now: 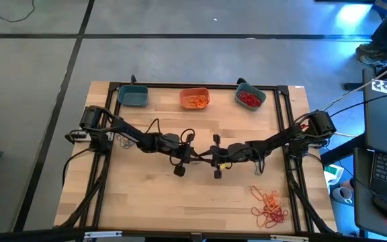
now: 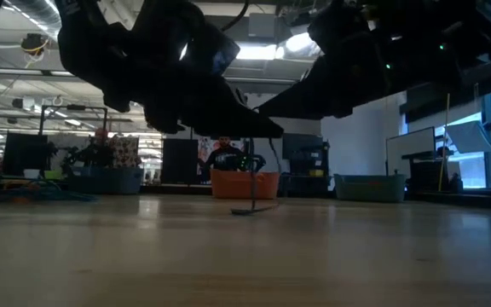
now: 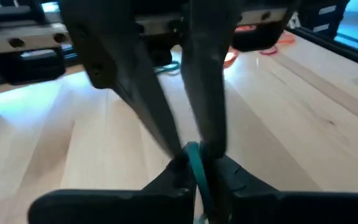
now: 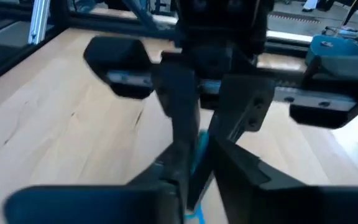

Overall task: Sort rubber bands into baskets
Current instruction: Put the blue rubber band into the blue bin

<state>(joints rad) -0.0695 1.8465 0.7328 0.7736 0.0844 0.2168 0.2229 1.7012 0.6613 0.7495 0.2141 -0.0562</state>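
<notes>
In orange basket (image 1: 194, 99): orange bands (image 1: 196, 101)

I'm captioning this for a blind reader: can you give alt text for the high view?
Seen from above, the left gripper and right gripper meet at the middle of a wooden table. Three baskets line its far edge: teal basket, orange basket, second teal basket. Loose rubber bands lie near the right front.

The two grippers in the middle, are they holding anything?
The left gripper pinches a teal rubber band at its fingertips; the right gripper is around it too.
</notes>
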